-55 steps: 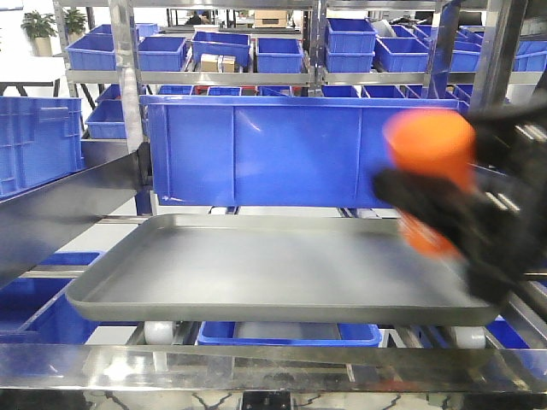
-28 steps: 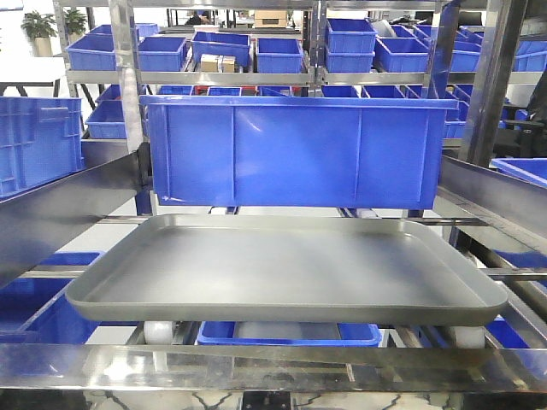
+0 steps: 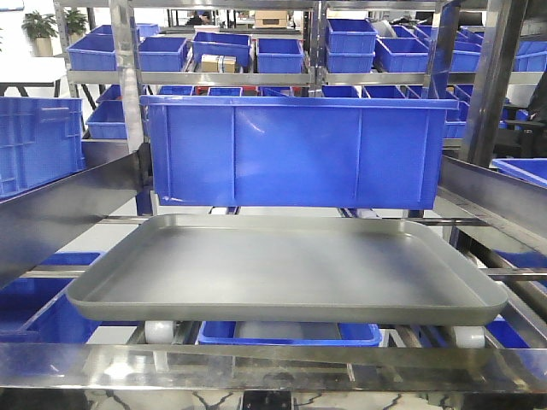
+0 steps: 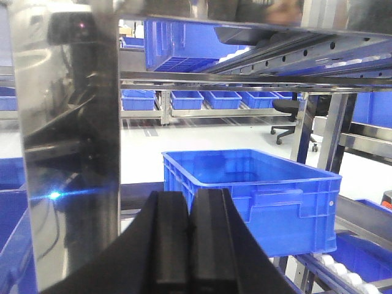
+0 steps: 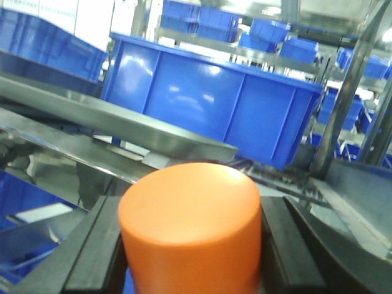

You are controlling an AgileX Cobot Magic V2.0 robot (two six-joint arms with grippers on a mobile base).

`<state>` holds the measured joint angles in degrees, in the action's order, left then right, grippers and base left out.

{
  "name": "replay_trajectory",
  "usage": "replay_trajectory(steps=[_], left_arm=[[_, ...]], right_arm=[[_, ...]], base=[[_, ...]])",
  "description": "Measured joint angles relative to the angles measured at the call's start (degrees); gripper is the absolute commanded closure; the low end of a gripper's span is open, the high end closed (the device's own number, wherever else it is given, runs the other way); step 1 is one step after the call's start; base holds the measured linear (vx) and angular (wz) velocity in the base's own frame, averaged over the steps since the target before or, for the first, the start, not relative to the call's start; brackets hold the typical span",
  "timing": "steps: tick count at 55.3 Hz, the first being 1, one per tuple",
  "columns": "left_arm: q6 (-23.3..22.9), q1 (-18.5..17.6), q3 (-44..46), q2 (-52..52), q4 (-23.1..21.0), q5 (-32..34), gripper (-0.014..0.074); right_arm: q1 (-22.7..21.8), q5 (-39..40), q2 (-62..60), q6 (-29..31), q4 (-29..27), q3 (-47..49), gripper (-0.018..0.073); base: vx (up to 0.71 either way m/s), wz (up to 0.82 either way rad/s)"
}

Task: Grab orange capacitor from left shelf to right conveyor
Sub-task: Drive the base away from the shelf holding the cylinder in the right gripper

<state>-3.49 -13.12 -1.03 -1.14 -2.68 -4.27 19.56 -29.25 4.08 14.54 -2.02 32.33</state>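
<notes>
Orange capacitor (image 5: pixel 191 223) stood upright in the right gripper (image 5: pixel 193 251), pinched between the two black fingers (image 5: pixel 95 245) that pressed on its sides. Its rounded top filled the lower middle of the right wrist view. It was off the grey tray (image 5: pixel 135 125), on the camera's side of that tray's rim, and only this view showed it. Behind the tray rose a large blue bin (image 5: pixel 208 104).

From the front, the grey tray (image 3: pixel 282 309) lay wide and shallow on the rails of the left shelf (image 3: pixel 126 85), tilted slightly down towards the camera. The blue bin (image 3: pixel 291 154) sat directly behind the tray's far edge, with rows of smaller blue bins (image 3: pixel 222 51) further back and above.

The left gripper (image 4: pixel 191 245) had its fingers pressed together with nothing between them. In front of it sat a blue crate (image 4: pixel 257 196), with a steel post (image 4: pixel 67 141) close on its left; the tray did not appear in that view.
</notes>
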Motion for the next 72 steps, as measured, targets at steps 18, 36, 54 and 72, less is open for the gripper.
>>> replay_trajectory(steps=[18, 36, 54, 72], left_arm=[[0.00, 0.00, 0.00, 0.00, 0.00, -0.02, 0.0603], [0.00, 0.00, 0.00, 0.00, 0.00, -0.02, 0.0603], [0.00, 0.00, 0.00, 0.00, 0.00, -0.02, 0.0603], [0.00, 0.00, 0.00, 0.00, 0.00, -0.02, 0.0603]], right_arm=[[0.00, 0.29, -0.27, 0.00, 0.00, 0.00, 0.0567], [0.00, 0.29, -0.27, 0.00, 0.00, 0.00, 0.0567], [0.00, 0.29, -0.27, 0.00, 0.00, 0.00, 0.0567], [0.00, 0.29, -0.27, 0.00, 0.00, 0.00, 0.0567]], base=[[-0.02, 0.08], [-0.06, 0.24], [-0.10, 0.37], [-0.11, 0.42]])
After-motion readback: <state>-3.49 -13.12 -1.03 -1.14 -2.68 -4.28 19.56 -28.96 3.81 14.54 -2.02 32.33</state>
